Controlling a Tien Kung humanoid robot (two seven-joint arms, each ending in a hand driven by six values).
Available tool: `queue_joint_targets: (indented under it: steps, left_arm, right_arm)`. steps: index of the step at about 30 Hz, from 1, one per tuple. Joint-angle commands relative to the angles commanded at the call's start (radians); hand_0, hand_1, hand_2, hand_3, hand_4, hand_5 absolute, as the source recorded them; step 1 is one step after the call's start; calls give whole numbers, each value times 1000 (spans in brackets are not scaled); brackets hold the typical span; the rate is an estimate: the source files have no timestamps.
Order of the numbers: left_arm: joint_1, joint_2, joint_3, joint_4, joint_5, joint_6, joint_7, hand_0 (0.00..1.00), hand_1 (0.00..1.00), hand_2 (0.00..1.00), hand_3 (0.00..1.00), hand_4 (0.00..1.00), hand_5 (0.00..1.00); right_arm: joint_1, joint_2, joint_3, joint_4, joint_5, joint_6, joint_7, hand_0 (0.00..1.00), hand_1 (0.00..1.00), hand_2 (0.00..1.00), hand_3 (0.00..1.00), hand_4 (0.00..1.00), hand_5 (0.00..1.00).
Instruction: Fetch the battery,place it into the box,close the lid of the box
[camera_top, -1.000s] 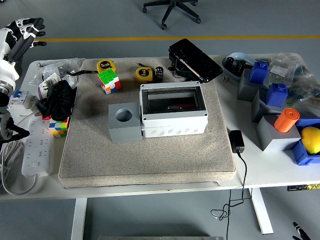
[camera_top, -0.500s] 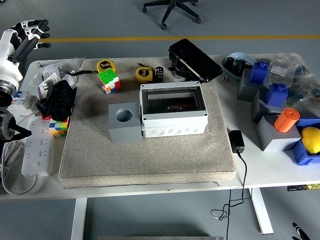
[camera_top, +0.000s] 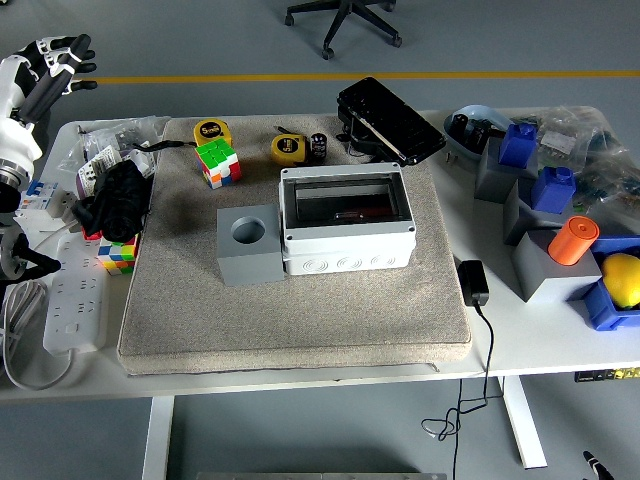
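The grey plastic box stands in the middle of the beige mat, and a separate dark object lies behind it. Something dark lies inside the box. A small black cylindrical battery stands upright on the mat just behind the box, next to a yellow tape measure. My left hand hangs raised off the table's far left corner with its fingers spread and nothing in them, far from the battery. Only a black sliver of my right hand shows at the bottom right corner, below the table edge.
A grey block with a round hole sits left of the box. Two puzzle cubes, another tape measure, a black bundle and a power strip lie on the left. Grey and blue blocks, an orange cylinder and a black adapter fill the right.
My left hand has shifted only slightly at the top left. Nothing on the table has moved.
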Motion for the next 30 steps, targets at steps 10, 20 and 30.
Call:
queue_joint_targets:
  steps: [10,20,30]
  left_arm:
    - [4,0,-1,4,2,-2,4,492,644,611,597,947,538]
    - [11,-2,-9,4,1,-6,7,492,645,609,597,947,538]
    - [-4,-4,12,23,-2,-9,3,491,644,607,596,946,541]
  right_arm:
    - [-7,9,10,-1,-3,4,4,722,658,643,580,986,597]
    - [-8,8,24,-2,-2,5,2,722,658,646,582,986,599]
    - [-18,9,46,-4,-4,8,4,722,658,646,581,985,599]
